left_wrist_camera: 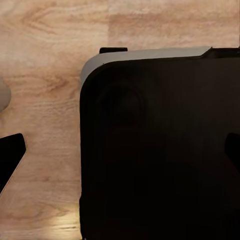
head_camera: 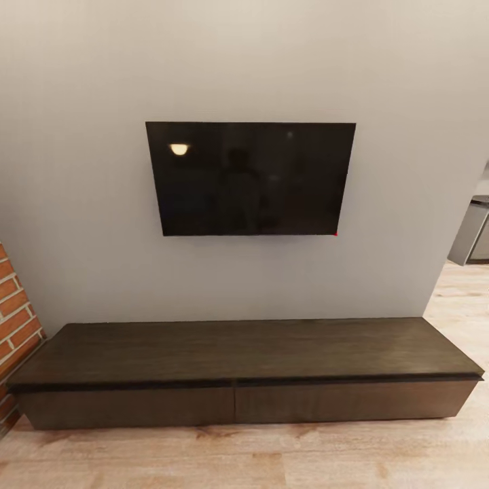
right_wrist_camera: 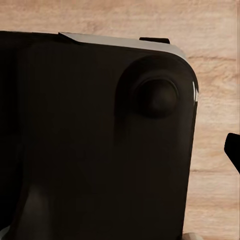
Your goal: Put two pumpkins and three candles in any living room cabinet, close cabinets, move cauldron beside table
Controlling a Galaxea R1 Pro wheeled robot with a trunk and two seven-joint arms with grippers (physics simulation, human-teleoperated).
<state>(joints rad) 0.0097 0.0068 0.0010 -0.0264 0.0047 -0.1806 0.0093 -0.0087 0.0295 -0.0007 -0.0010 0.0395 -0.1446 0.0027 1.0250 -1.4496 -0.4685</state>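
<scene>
The long, low dark-brown wooden cabinet point(head_camera: 244, 370) sits on the floor flush against the grey wall, directly under a wall-mounted black television screen point(head_camera: 250, 178). It looks rigid and heavy, not something to shift; only its fronts should move. Its two wide plain drawer fronts point(head_camera: 238, 404) meet at a thin seam near the middle, and both appear shut. No handle shows, so I judge the best hold to be the top edge of a front, under the slightly overhanging dark top slab, with a straight pull outward. The smooth wood may let fingers slip, so a hooked grip seems safer than a pinch.

The top is bare, matte and faintly grained. A red brick wall section point(head_camera: 17, 319) stands by the cabinet's left end, and pale wooden plank flooring point(head_camera: 272, 455) runs in front and off to the right.

Both wrist views look down past a dark rounded body of the robot point(left_wrist_camera: 160, 150) onto the same floor. Small black shapes at the picture edges may be fingertips, but I cannot tell whether either gripper is open or closed.
</scene>
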